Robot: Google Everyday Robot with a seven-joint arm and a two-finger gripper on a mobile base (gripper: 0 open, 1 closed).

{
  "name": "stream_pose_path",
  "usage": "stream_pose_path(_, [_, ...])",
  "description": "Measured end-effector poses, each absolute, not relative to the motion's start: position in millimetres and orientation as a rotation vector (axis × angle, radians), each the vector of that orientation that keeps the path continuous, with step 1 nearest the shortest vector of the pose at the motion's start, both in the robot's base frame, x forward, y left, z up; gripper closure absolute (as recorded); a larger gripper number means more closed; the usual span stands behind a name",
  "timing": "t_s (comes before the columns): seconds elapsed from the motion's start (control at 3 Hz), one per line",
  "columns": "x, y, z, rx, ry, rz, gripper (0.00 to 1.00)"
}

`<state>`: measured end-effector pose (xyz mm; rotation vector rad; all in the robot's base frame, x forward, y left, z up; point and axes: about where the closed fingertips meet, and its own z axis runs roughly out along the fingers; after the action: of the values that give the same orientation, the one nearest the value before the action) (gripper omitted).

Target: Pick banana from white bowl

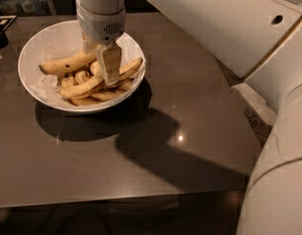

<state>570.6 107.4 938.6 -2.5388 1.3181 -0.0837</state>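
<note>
The white bowl stands at the far left of the dark table and holds several bananas. The long smooth yellow banana lies curved across the front of the pile, its right end near the bowl's right rim. A speckled long banana lies behind it on the left. My gripper hangs straight down from the white wrist into the middle of the bowl, right over the pile and touching or just above the smooth banana's middle. It hides part of the pile.
The dark table stretches to the right and front of the bowl. My white arm fills the right side. A pale part of my body shows at the table's right edge. A dark object stands at the far left.
</note>
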Motion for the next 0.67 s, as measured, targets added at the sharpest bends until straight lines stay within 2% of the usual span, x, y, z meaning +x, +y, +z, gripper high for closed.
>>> stream_pose_path(0.67, [579,109,919,-2.563,1.34,-0.046,0.37])
